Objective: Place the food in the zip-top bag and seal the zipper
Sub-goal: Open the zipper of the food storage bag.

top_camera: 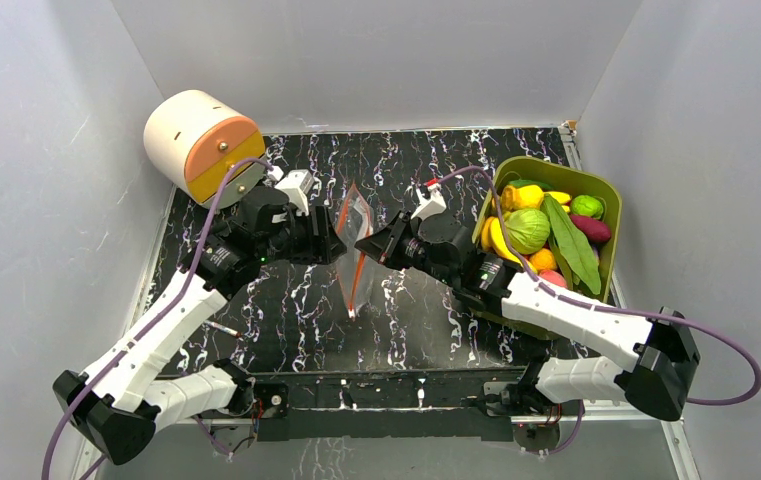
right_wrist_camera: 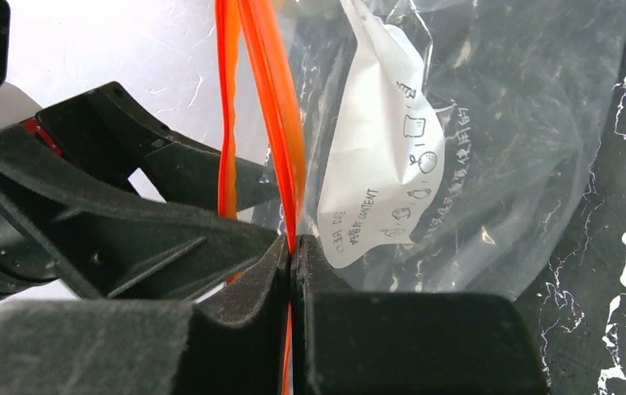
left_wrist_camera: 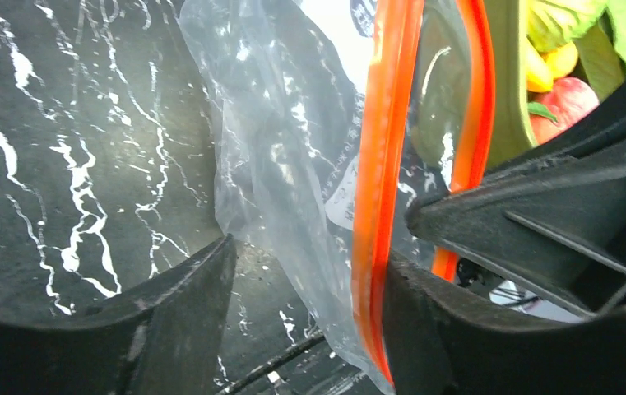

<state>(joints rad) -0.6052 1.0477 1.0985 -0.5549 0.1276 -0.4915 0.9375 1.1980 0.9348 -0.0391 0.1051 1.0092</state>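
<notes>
Right wrist: right fingers [right_wrist_camera: 243, 329] pinch the zipper [right_wrist_camera: 280, 148]; left fingers [left_wrist_camera: 169, 329] spread astride the zip-top bag [left_wrist_camera: 276, 164].

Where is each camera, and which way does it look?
Top external: high behind the arms, looking down at the table; both arms show.
Left wrist: on the left arm, facing the zip-top bag inside the open left gripper.
Right wrist: on the right arm, facing the bag; the right gripper pinches the zipper.
Shared: both wrist views show the zipper and the other arm's gripper.

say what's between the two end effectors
The upright zip-top bag and its zipper, between the left end effector and right end effector; the top external view shows it.
</notes>
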